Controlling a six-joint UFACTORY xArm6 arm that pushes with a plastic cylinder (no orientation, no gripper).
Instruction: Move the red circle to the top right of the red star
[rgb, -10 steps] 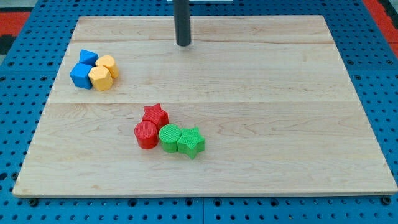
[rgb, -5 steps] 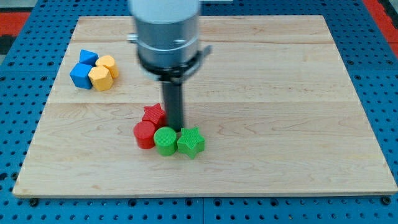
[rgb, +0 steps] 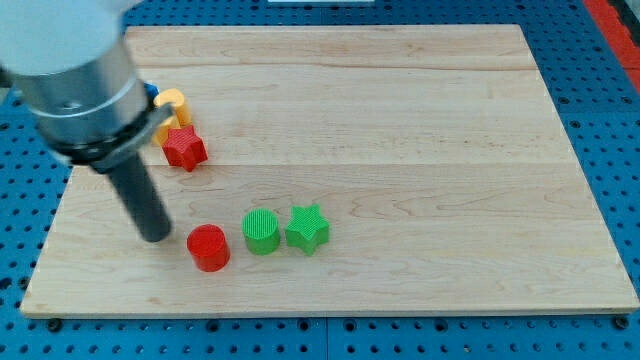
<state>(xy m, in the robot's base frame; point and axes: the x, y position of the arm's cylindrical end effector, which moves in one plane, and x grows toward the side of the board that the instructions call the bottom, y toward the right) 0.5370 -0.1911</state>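
Observation:
The red circle lies on the wooden board near the view's bottom, left of centre. The red star lies up and to the left of it, well apart, next to a yellow block. My tip rests on the board just left of the red circle, with a small gap between them. The arm's grey body covers the view's upper left and hides most of the blue and yellow blocks there.
A green circle and a green star sit side by side right of the red circle. A sliver of a blue block shows by the arm. Blue pegboard surrounds the board.
The red star has moved up and left, next to the yellow block. The red circle has shifted down and left, away from the green circle. My tip moved from right of the red star to left of the red circle.

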